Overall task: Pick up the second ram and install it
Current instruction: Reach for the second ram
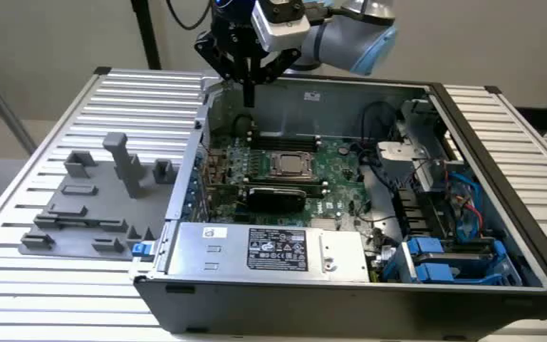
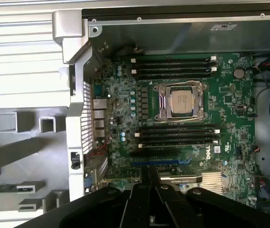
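My gripper [image 1: 250, 100] hangs over the back corner of the open computer case [image 1: 283, 303], on the exterior view's left, well above the motherboard [image 1: 335, 160]. Its dark fingers [image 2: 142, 202] are shut together, and nothing green shows between them. A long, thin green strip that looks like the second ram [image 2: 11, 188] lies in the grey fixture [image 2: 11, 152] outside the case, apart from the gripper. Dark memory slots [image 2: 173, 66] run on both sides of the silver processor [image 2: 181, 102]. Whether a stick sits in any slot cannot be told.
The grey fixture [image 1: 93, 206] with upright posts stands on the ribbed table [image 1: 55, 128] at the exterior view's left. A silver power supply [image 1: 268, 249] covers the case front. Blue drive caddies [image 1: 444, 260] and cables crowd the exterior view's right side of the case.
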`<state>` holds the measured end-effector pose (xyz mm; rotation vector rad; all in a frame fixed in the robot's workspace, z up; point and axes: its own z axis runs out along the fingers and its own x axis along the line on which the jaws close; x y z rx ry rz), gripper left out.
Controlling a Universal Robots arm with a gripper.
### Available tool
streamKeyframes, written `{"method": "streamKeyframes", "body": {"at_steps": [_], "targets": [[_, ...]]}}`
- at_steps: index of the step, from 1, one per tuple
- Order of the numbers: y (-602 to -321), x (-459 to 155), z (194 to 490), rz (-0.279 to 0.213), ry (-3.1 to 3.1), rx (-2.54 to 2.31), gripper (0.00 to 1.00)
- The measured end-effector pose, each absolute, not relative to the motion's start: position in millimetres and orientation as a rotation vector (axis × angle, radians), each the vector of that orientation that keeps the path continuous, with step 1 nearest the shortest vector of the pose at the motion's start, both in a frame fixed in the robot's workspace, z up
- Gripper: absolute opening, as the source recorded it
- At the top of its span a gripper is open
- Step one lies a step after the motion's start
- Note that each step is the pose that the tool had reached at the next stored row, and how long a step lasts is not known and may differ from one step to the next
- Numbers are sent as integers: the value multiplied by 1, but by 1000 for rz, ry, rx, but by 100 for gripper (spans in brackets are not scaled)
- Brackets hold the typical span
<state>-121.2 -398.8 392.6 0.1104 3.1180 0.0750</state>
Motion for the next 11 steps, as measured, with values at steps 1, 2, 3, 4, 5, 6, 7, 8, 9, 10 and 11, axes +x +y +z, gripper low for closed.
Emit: {"method": "streamKeyframes", "body": {"at_steps": [1, 2, 3, 4, 5, 6, 7, 8, 9, 10, 11], "targets": [[-399, -121, 393, 75, 3118, 110, 11], [-399, -121, 393, 75, 3118, 110, 11], [-399, -121, 393, 75, 3118, 110, 11], [-399, -121, 393, 75, 3118, 110, 11], [-399, -121, 393, 75, 3118, 110, 11], [-399, -121, 393, 75, 3118, 110, 11], [-399, -121, 393, 75, 3118, 110, 11], [-399, -121, 393, 75, 3118, 110, 11], [-399, -121, 393, 75, 3118, 110, 11], [-399, -121, 393, 75, 3118, 110, 11], [-399, -121, 393, 75, 3118, 110, 11]]}}
